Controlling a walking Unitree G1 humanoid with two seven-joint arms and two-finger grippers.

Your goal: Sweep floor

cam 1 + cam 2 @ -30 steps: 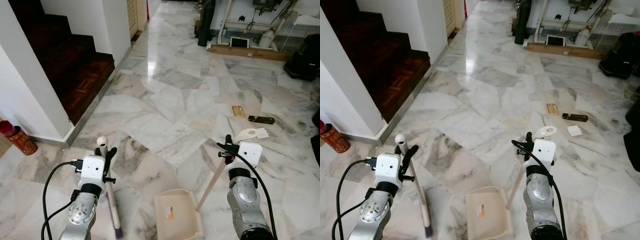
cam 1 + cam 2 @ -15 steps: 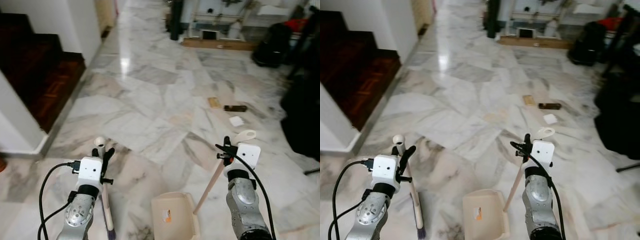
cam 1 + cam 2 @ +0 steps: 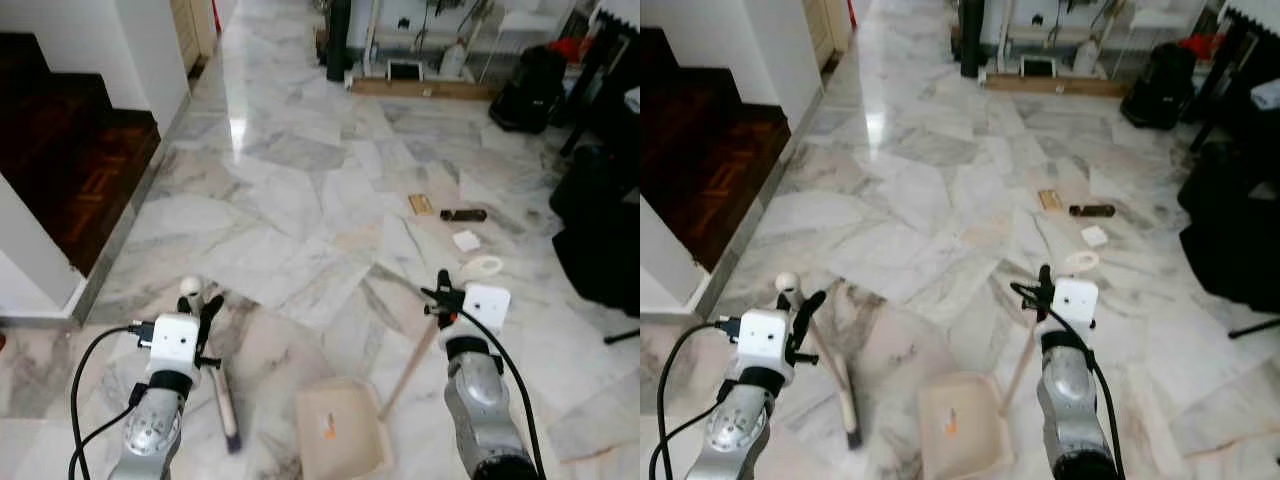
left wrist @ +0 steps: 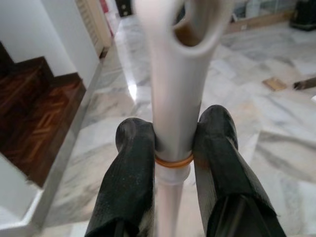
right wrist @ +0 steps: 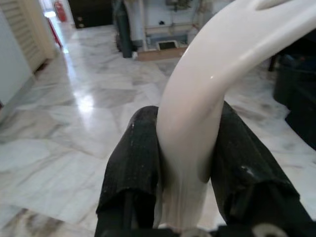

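Observation:
My left gripper (image 3: 200, 305) is shut on the white handle of a broom (image 3: 224, 395), whose head rests on the marble floor by my left side. In the left wrist view both black fingers (image 4: 129, 187) press the broom handle (image 4: 173, 98) between them. My right gripper (image 3: 443, 297) is shut on the long handle (image 3: 405, 372) of a cream dustpan (image 3: 340, 440), which lies flat on the floor between my arms. The right wrist view has the curved dustpan grip (image 5: 197, 113) clamped between the fingers (image 5: 132, 173). Ahead lie a tan piece (image 3: 421, 204), a dark object (image 3: 463, 215) and a white scrap (image 3: 466, 240).
Dark wooden stairs (image 3: 70, 170) and a white wall corner (image 3: 30, 250) stand on the left. Black bags (image 3: 600, 230) crowd the right side, with another black bag (image 3: 525, 90) farther back. A wooden board (image 3: 425, 88) and shelving line the far wall.
The whole view has swung right, so the red can at the left is out of frame and the black bags have come in. Both grippers keep their hold.

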